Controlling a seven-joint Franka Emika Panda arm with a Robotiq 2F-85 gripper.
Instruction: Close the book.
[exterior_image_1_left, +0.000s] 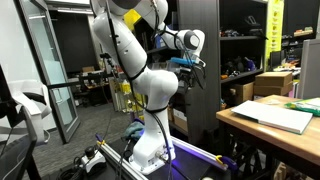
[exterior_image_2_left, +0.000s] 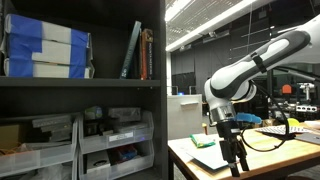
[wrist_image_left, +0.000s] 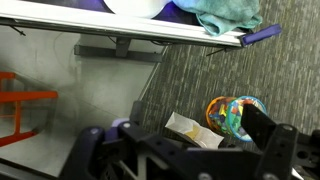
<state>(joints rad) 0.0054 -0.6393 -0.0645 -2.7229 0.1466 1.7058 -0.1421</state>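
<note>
The book (exterior_image_1_left: 278, 116) is seen lying open on the worktop (exterior_image_1_left: 238, 124), well apart from the gripper (exterior_image_1_left: 189, 66) (fingers spread, nothing held), which should be brought low beside a free page edge so the leaf is lifted and folded over.

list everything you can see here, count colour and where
book: 1, white pages, on the table
table: 1, light wood, beside the robot
storage boxes: several, blue and white, top shelf
bins: several, pale, lower shelf
cloth: 1, teal, top of the wrist view
canister: 1, multicoloured, on the floor in the wrist view
arm: 1, white
tool: 1, black, open, over the floor
</note>
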